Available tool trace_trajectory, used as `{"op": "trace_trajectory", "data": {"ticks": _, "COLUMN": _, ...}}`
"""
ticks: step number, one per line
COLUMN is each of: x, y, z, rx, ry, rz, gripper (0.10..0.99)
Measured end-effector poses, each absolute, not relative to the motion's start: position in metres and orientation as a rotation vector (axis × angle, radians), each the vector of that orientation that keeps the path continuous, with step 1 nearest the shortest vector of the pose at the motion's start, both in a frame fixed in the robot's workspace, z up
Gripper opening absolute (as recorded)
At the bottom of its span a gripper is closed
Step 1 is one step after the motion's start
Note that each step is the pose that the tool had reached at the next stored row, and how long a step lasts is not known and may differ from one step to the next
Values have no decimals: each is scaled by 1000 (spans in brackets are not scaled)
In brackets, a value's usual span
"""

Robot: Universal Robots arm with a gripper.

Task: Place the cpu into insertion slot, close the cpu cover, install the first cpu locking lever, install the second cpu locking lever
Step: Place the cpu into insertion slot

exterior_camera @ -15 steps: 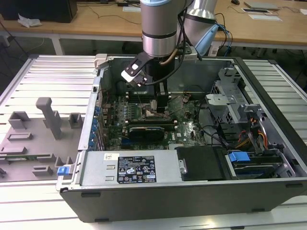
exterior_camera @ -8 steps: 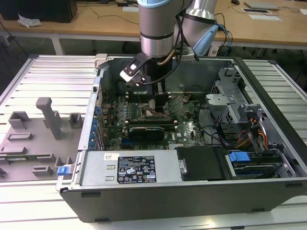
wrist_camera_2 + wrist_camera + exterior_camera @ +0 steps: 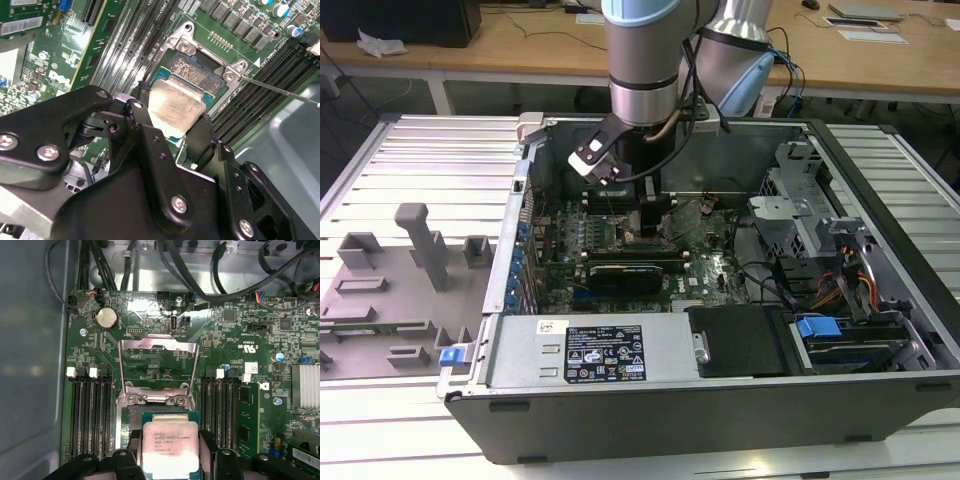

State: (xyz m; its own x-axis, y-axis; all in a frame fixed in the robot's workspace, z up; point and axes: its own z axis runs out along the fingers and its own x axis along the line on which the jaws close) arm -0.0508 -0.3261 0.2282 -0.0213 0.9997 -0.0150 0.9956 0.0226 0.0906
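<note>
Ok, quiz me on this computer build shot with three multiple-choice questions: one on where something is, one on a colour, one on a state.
1. Where is the cpu?
A. On the grey tray beside the case.
B. Held by the gripper, over the insertion slot.
C. On top of the power supply.

2. What colour is the circuit board?
A. Red.
B. White.
C. Green.

3. How is the cpu cover?
A. Swung open, clear of the slot.
B. Shut down over the cpu.
C. Lying outside the case.

Answers:
1 B: both wrist views show the black fingers flanking the chip above the socket.
2 C: the board is green around the socket.
3 A: the silvery frame lies flipped back beyond the socket, with board showing through its cut-out.
</note>
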Motion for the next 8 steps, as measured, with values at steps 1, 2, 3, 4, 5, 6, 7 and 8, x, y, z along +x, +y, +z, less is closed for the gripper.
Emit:
{"op": "trace_trajectory", "data": {"ticks": 1, "x": -51, "y": -326, "z": 226, "rx": 2144, "ry": 2192, "rz": 83, "gripper": 541}}
{"op": "trace_trajectory", "data": {"ticks": 2, "x": -52, "y": -325, "z": 224, "rx": 2144, "ry": 2192, "rz": 84, "gripper": 541}}
{"op": "trace_trajectory", "data": {"ticks": 3, "x": -52, "y": -325, "z": 223, "rx": 2144, "ry": 2192, "rz": 84, "gripper": 541}}
{"op": "trace_trajectory", "data": {"ticks": 4, "x": -52, "y": -325, "z": 222, "rx": 2144, "ry": 2192, "rz": 83, "gripper": 541}}
{"op": "trace_trajectory", "data": {"ticks": 5, "x": -52, "y": -324, "z": 221, "rx": 2144, "ry": 2192, "rz": 83, "gripper": 541}}
{"op": "trace_trajectory", "data": {"ticks": 6, "x": -53, "y": -324, "z": 220, "rx": 2144, "ry": 2192, "rz": 84, "gripper": 541}}
{"op": "trace_trajectory", "data": {"ticks": 7, "x": -53, "y": -323, "z": 218, "rx": 2144, "ry": 2192, "rz": 83, "gripper": 541}}
{"op": "trace_trajectory", "data": {"ticks": 8, "x": -53, "y": -323, "z": 218, "rx": 2144, "ry": 2192, "rz": 83, "gripper": 541}}
